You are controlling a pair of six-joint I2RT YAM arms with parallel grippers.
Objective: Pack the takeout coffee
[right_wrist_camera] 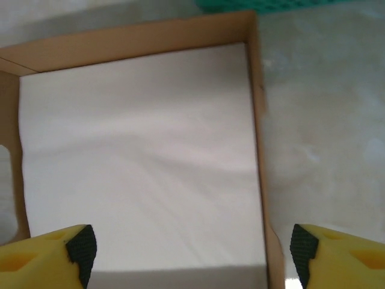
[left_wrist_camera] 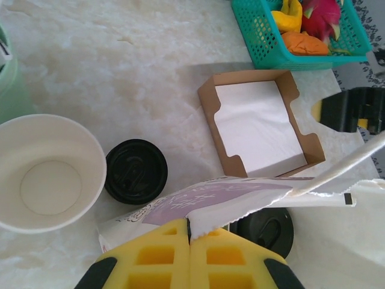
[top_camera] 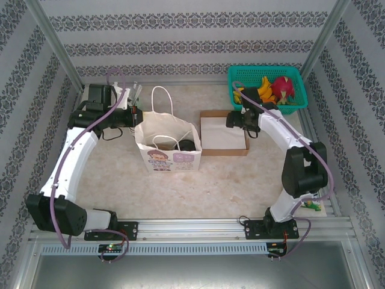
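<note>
Sitting in bag (left_wrist_camera: 204, 198), near left claw (left_wrist_camera: 189, 230): coffee (left_wrist_camera: 269, 226)

The left gripper (top_camera: 137, 118) is at the rim of the open paper bag (top_camera: 168, 159); a black-lidded coffee cup (top_camera: 188, 145) is inside. The right gripper (top_camera: 236, 121) hangs over the cardboard box (top_camera: 222, 151).

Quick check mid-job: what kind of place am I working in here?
Likely a staged test booth, not a real café: patterned wall panels on aluminium posts enclose a marble-look table, with a paper bag and teal basket as props.

White bag (top_camera: 191, 161) — purple print (teal basket (top_camera: 252, 75))
</note>
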